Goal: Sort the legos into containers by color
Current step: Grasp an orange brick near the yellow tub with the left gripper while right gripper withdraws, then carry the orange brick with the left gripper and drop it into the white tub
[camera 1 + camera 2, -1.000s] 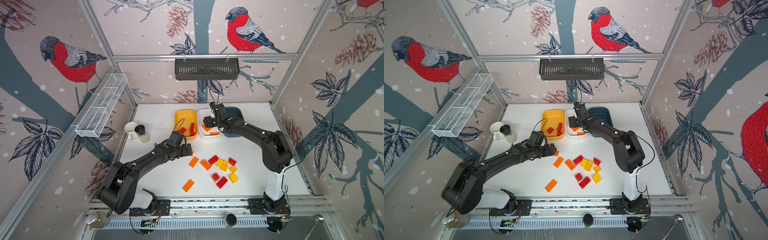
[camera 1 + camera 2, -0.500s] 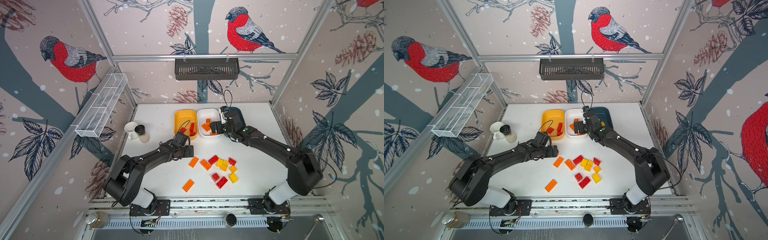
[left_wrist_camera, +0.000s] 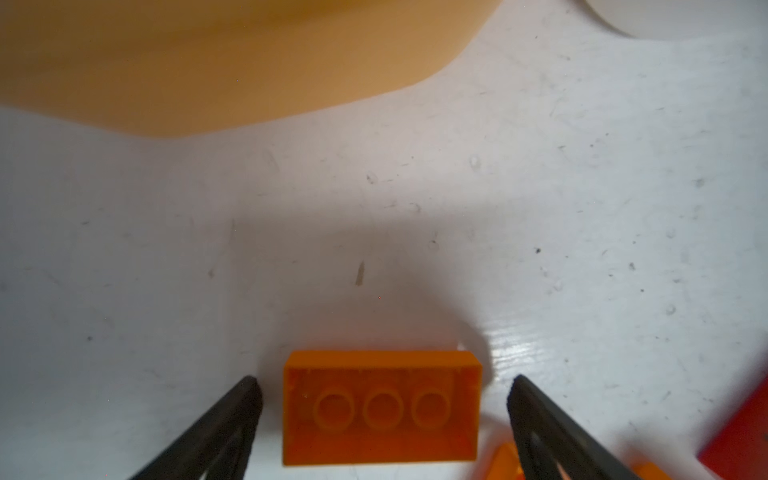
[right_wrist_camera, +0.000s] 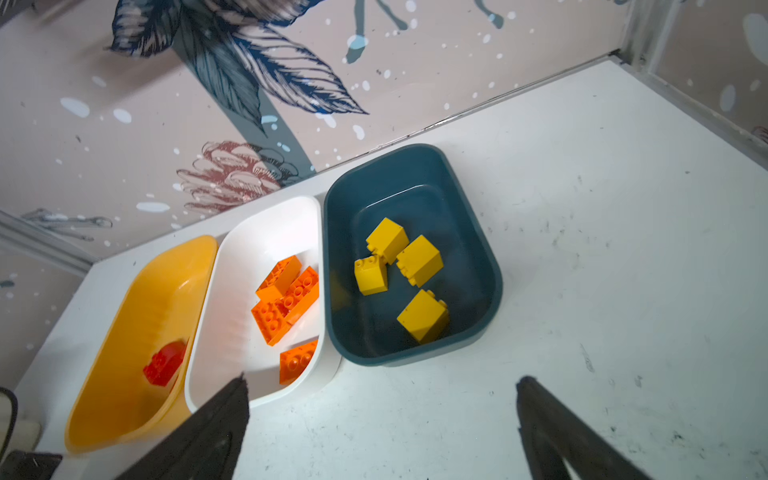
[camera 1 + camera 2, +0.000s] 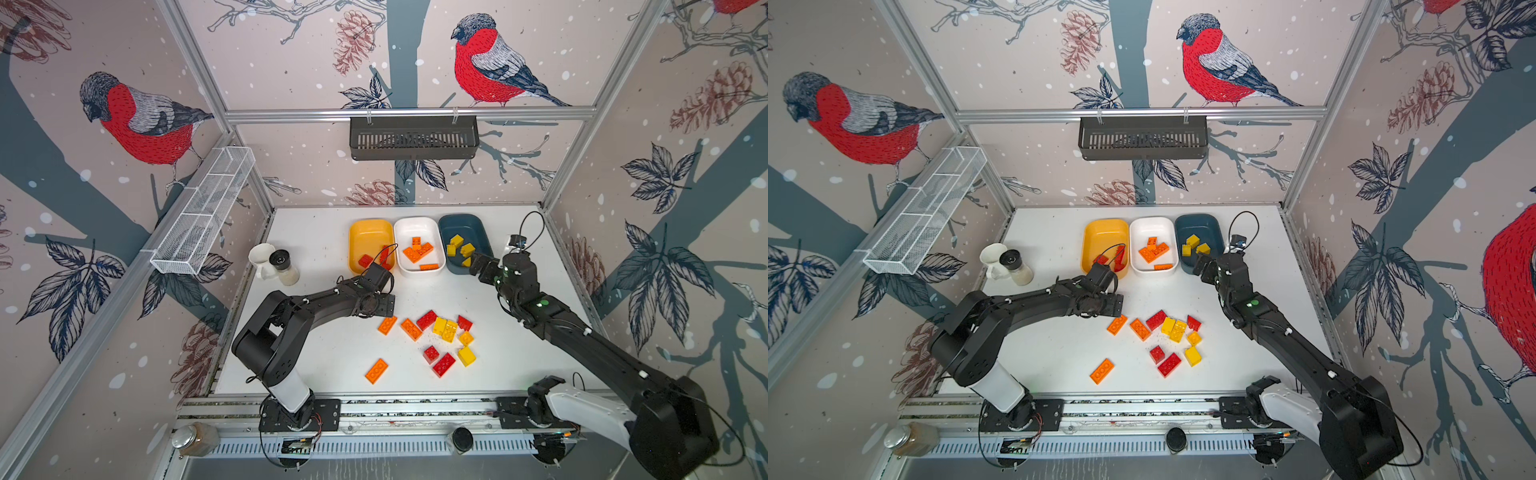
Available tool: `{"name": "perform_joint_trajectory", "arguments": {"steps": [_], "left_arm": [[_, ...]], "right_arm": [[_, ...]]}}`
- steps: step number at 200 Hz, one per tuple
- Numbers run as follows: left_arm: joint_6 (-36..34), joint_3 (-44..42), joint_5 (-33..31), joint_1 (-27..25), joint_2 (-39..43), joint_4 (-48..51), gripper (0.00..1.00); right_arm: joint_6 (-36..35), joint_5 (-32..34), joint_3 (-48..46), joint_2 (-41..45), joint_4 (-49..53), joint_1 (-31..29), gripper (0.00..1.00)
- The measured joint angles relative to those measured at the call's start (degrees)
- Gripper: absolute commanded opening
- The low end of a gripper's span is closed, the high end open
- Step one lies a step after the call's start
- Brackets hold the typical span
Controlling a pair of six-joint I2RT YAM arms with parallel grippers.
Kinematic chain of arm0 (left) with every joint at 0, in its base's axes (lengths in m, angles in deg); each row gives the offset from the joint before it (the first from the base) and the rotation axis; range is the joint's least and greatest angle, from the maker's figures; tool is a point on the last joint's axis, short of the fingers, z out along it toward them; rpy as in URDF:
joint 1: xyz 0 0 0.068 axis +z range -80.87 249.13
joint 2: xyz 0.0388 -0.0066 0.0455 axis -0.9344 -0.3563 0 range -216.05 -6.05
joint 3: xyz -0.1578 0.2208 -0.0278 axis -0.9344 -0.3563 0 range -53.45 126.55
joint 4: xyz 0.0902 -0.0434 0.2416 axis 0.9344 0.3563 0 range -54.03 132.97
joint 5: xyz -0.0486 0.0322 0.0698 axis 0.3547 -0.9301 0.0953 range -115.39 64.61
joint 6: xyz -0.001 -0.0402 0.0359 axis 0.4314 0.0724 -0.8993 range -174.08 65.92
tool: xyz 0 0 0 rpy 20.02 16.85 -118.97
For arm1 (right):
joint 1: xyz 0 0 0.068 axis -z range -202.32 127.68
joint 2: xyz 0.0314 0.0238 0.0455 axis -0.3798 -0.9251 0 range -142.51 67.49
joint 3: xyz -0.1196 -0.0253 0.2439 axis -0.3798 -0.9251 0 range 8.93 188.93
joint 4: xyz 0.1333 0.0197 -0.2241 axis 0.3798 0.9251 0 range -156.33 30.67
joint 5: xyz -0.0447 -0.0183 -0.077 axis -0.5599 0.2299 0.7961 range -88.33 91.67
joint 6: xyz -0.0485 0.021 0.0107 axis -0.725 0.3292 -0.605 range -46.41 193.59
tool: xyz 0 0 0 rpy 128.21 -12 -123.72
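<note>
- In both top views three tubs stand side by side at the back of the table point(image 5: 316, 353): yellow tub point(image 5: 371, 235), white tub point(image 5: 419, 226), teal tub point(image 5: 471, 228).
- Red bricks lie in the yellow tub, orange in the white, yellow in the teal. Loose legos point(image 5: 444, 332) in all three colours lie scattered nearer the front, apart from the tubs.
- The left gripper point(image 5: 386, 312) hangs low over an orange brick point(image 5: 387, 325) at the left edge of the loose group (its jaws are hidden under the wrist here).
- The right gripper point(image 5: 478, 266) sits at the near rim of the teal tub.
- Left wrist view: the fingers point(image 3: 232, 419) stand apart, one on each side of the orange brick, which lies hollow side up on the table. A thin gap shows on both sides, so nothing is gripped. Bare table lies beyond it, with the yellow tub's wall at the top left.
- Right wrist view: the fingers point(image 4: 216, 419) are spread wide with only bare table between them, just in front of the white and teal tubs. Four yellow bricks point(image 4: 419, 259) sit in the teal tub and several orange bricks point(image 4: 286, 299) in the white. One red brick point(image 4: 164, 365) shows in the yellow.
</note>
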Motion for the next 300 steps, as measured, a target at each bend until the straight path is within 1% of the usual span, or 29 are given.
{"name": "perform_joint_trajectory", "arguments": {"steps": [32,38,52,68,90,106,138,169,206,232,268,300], "left_arm": [[-0.66,0.55,-2.27,-0.04,-1.33,0.07,0.84],[-1.05,0.61,-2.38,-0.04,-1.53,-0.07,0.82],[-1.09,0.72,-2.54,-0.04,-1.88,-0.66,0.73],[-1.44,0.92,-2.56,-0.02,-2.23,-1.42,0.65],[-1.46,1.38,-1.77,-0.02,-2.38,-1.49,0.57],[-1.49,1.79,-1.14,-0.02,-2.40,-1.11,0.54],[-1.42,2.23,2.49,-0.02,-1.05,0.66,0.53],[-0.28,3.19,4.81,-0.02,3.43,0.66,0.53],[0.26,7.58,7.26,-0.02,5.18,-1.36,0.53],[1.01,13.09,9.09,-0.02,2.14,-3.13,0.53],[1.14,22.45,11.02,-0.02,-6.60,-4.28,0.52],[0.92,30.25,12.02,-0.02,-13.22,-4.02,0.52]], "right_arm": [[1.95,0.35,-2.56,3.19,-0.61,3.39,1.00],[2.71,0.39,-2.80,3.58,-0.61,4.02,0.99],[2.78,0.57,-3.08,4.22,-0.42,5.33,0.99],[2.97,0.87,-3.39,4.92,-0.17,6.45,1.00],[2.93,1.20,-3.56,5.46,0.31,7.58,0.99],[2.69,1.18,-3.58,5.81,0.61,8.26,1.00],[1.40,-0.79,-3.69,5.92,0.33,8.35,1.00],[0.98,-3.48,-6.21,6.29,-2.86,8.17,1.00],[-1.81,-4.44,-9.44,8.87,-6.54,5.92,1.00],[-5.05,-4.94,-8.94,9.22,-6.97,4.13,1.00],[-9.14,-5.09,-6.47,7.15,-4.83,2.01,0.99],[-12.35,-3.87,-5.33,5.90,-2.51,-2.34,0.99]]}}
